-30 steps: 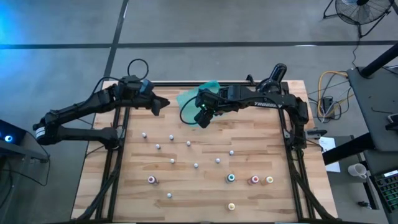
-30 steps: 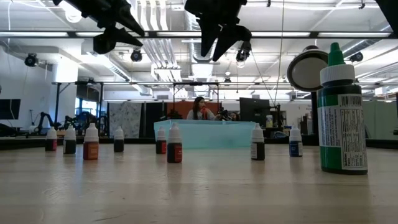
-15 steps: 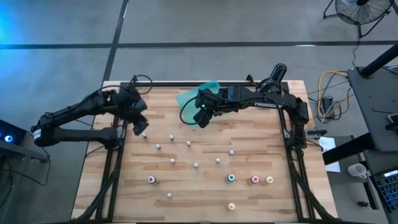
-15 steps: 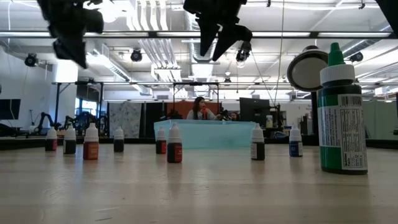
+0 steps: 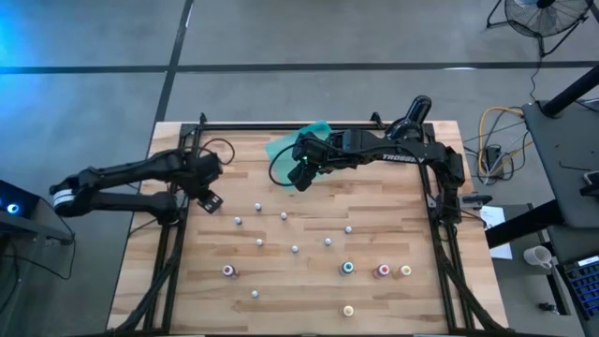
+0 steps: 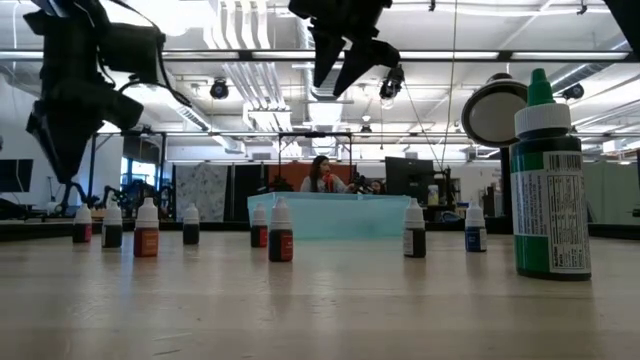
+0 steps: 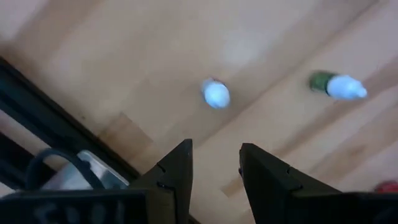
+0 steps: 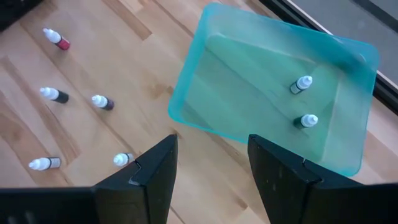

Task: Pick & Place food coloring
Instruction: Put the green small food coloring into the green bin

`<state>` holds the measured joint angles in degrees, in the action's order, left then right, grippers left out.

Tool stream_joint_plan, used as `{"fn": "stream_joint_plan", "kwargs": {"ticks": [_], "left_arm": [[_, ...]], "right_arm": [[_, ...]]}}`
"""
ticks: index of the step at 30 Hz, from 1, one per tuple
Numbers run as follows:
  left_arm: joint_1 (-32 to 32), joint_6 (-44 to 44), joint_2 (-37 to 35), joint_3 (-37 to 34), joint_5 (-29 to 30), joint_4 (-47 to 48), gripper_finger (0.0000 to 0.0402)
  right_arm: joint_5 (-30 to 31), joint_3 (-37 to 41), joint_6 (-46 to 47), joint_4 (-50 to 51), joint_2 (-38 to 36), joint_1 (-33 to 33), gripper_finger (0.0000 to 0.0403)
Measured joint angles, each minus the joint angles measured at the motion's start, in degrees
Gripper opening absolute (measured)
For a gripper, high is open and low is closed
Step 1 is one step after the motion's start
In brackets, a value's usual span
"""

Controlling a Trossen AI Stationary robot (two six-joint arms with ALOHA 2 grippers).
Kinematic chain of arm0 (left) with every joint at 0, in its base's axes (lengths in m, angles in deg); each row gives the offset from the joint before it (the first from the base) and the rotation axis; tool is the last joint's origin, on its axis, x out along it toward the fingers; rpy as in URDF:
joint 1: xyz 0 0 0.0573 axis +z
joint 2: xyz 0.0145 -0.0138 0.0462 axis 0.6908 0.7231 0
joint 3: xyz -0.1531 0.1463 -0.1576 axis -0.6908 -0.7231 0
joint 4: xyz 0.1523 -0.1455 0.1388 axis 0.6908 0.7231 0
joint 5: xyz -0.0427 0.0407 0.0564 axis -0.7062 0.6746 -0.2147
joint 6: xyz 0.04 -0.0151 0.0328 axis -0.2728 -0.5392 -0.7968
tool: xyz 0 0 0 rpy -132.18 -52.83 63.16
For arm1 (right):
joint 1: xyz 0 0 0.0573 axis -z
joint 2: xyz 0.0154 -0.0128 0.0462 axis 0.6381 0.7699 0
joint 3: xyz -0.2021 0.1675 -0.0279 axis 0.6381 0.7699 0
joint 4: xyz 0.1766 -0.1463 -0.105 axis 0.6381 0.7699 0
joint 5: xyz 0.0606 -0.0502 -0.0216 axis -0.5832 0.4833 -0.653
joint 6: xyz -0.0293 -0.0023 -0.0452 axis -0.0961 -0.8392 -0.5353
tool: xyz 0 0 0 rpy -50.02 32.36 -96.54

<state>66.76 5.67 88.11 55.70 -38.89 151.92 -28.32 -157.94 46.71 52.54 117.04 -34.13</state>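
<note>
Landmark: teal tray point(image 5: 298, 140) at the far edge of the desk point(image 5: 393, 201).

Right pincer point(image 5: 301, 177) hangs above the tray's near edge, fingers about half open, nothing between them. Two food coloring bottles point(image 8: 303, 84) stand inside the tray, seen in the right wrist view.

Left pincer point(image 5: 211, 198) is well to the left of the tray, near the desk's left rail, fingers partly apart with a narrow gap, holding nothing. One white-capped bottle point(image 7: 216, 94) stands on the desk just ahead of its fingertips, not touched.

The other bottles are scattered upright on the desk nearer than the tray.
</note>
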Motion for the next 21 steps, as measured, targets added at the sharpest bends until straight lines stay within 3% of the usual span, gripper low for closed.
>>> {"fn": "stream_joint_plan", "kwargs": {"ticks": [6, 21], "left_arm": [[0.04, -0.43, -2.03, -0.63, 6.88, -2.30, 0.0106], [-0.02, 2.84, 1.45, -2.47, 4.10, -7.14, 0.0106]], "right_arm": [[1.15, 0.20, 0.00, 0.35, 0.00, 0.11, 0.0190], [1.52, 0.51, 0.00, 0.35, 0.00, 0.15, 0.0190]]}}
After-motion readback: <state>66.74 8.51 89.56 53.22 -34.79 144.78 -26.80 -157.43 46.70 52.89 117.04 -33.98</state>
